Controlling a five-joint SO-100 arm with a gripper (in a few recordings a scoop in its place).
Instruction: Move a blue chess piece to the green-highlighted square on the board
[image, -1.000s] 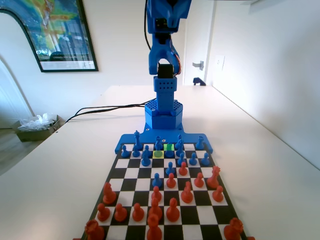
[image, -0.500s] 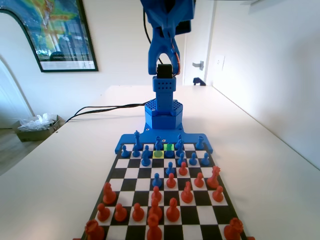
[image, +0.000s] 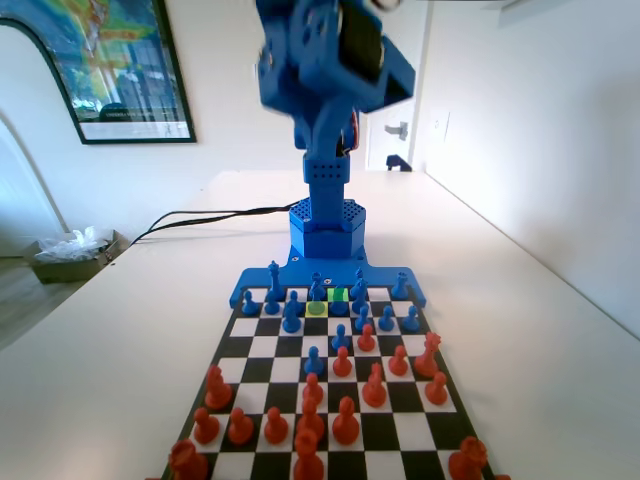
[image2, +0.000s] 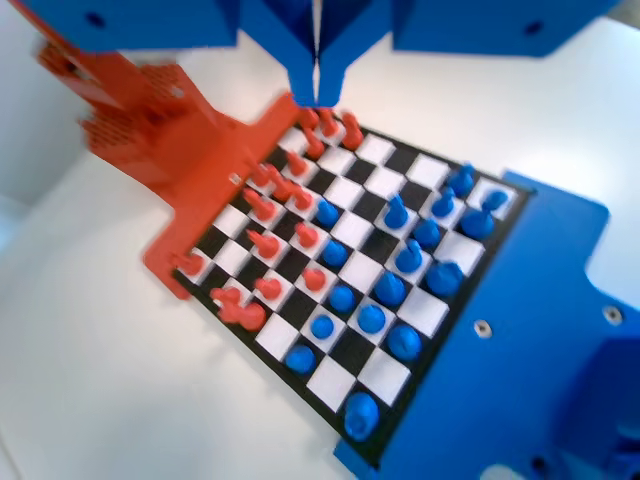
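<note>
The blue two-finger gripper hangs high above the black-and-white chequered board, jaws pressed together, holding nothing. I would open them, then descend slowly onto the small blue plastic chess piece just beside the bright green-highlighted square, avoiding its close neighbours.

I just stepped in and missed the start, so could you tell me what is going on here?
The blue arm is raised high over the board, its gripper shut and holding nothing. Blue and orange-red pieces all stand on the board. The green-highlighted square near the arm's base has not received a piece. No blue chess piece has been picked up.
</note>
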